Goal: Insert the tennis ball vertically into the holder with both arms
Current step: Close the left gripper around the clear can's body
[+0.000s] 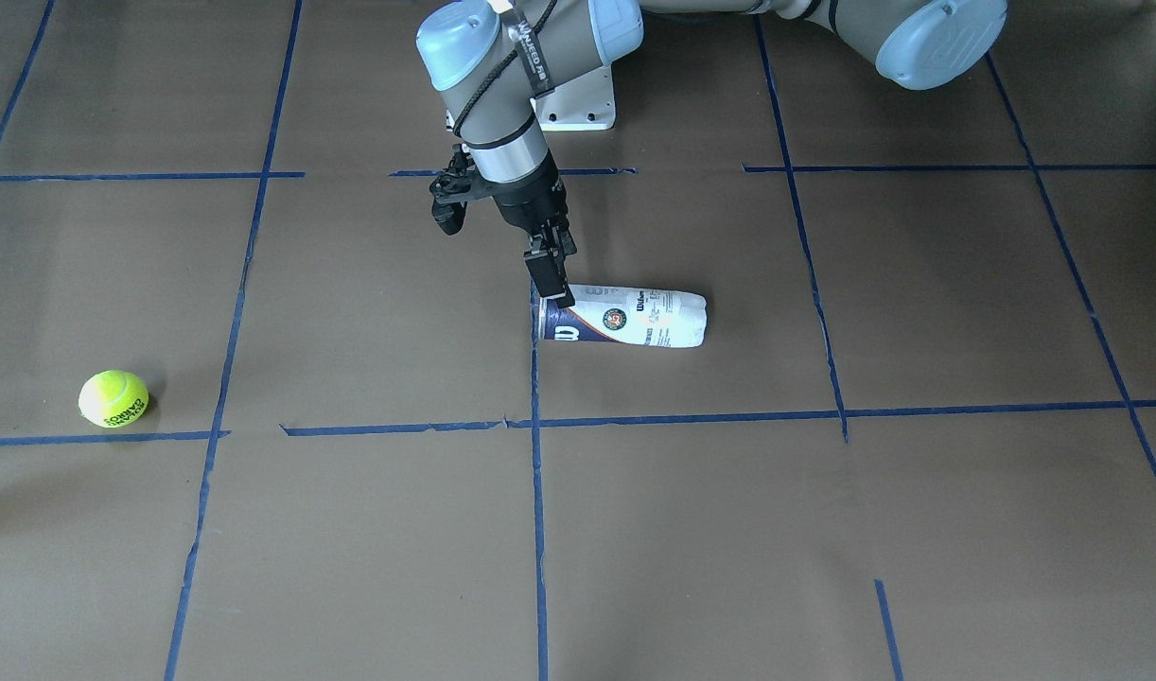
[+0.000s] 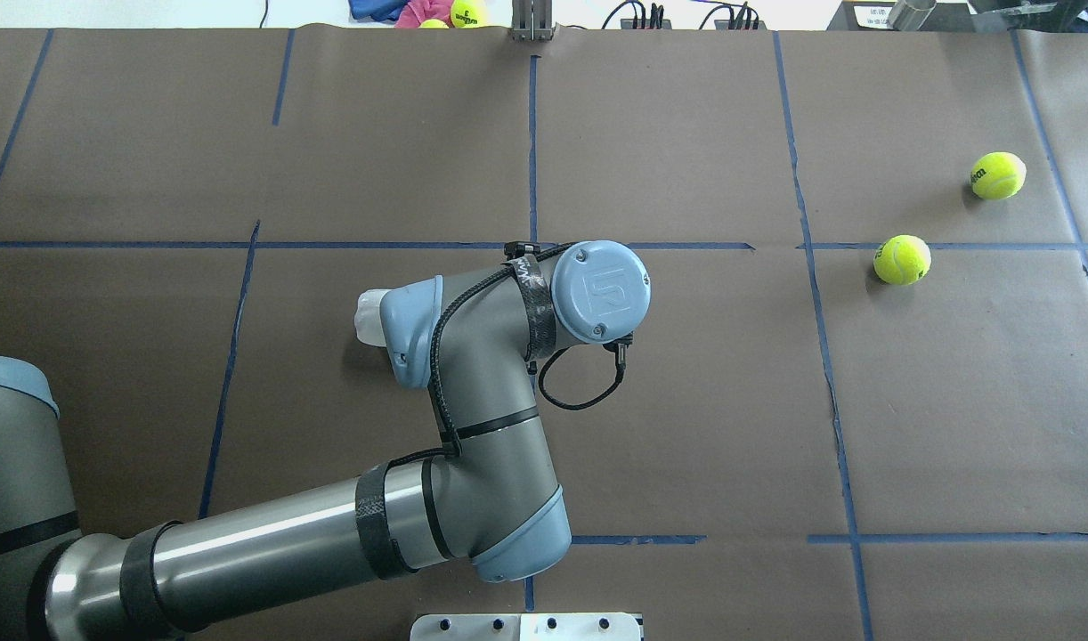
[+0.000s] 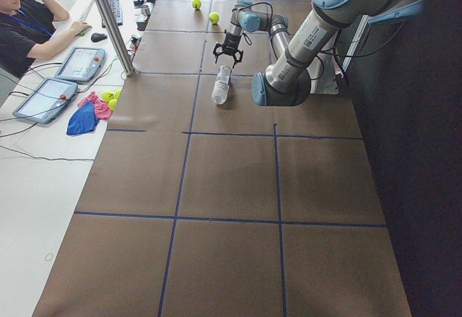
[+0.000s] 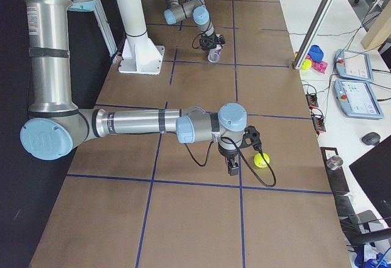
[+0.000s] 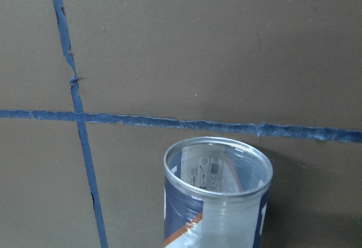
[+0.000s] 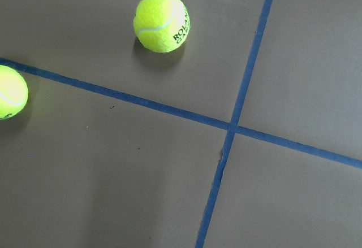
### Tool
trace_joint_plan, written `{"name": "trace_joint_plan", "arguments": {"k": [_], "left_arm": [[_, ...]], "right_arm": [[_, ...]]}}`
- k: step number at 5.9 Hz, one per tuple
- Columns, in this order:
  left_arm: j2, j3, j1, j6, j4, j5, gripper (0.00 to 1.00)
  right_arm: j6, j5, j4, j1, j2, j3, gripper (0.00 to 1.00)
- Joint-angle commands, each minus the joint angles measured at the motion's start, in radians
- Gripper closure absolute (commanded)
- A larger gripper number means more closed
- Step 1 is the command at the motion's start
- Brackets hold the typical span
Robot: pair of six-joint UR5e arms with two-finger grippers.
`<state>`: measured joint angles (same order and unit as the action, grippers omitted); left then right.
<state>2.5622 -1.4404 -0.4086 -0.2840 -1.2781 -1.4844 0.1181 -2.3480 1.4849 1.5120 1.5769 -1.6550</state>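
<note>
Holder (image 1: 635, 322) flat on its side, mouth toward nine o'clock in front-facing view, under spread, empty left gripper (image 1: 557, 295). Tennis ball (image 1: 113, 398) well apart, also toward nine o'clock. Right gripper (image 4: 233, 169): open.

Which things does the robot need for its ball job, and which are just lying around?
Needed: holder, lying on its side; one tennis ball; left arm; right arm.
Lying around: second tennis ball (either could be the one used); cloths; tablets.
</note>
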Motion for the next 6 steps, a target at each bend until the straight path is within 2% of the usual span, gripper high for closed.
{"name": "trace_joint_plan", "arguments": {"k": [1,2,4,6], "left_arm": [[-0.002,0.026,-0.015,-0.003,-0.009,-0.059,0.0],[-0.003,0.037,-0.028,-0.006,-0.01,-0.1,0.0],[-0.004,0.131,-0.03,-0.001,-0.151,-0.106,0.0],[-0.005,0.156,-0.035,-0.006,-0.168,-0.119,0.0]], "right_arm": [[0.0,0.001,0.0,-0.001,0.0,0.003,0.0],[0.002,0.001,0.0,-0.001,0.0,0.003,0.0],[0.0,0.001,0.0,-0.003,0.0,0.003,0.0],[0.0,0.001,0.0,-0.003,0.0,0.003,0.0]]}}
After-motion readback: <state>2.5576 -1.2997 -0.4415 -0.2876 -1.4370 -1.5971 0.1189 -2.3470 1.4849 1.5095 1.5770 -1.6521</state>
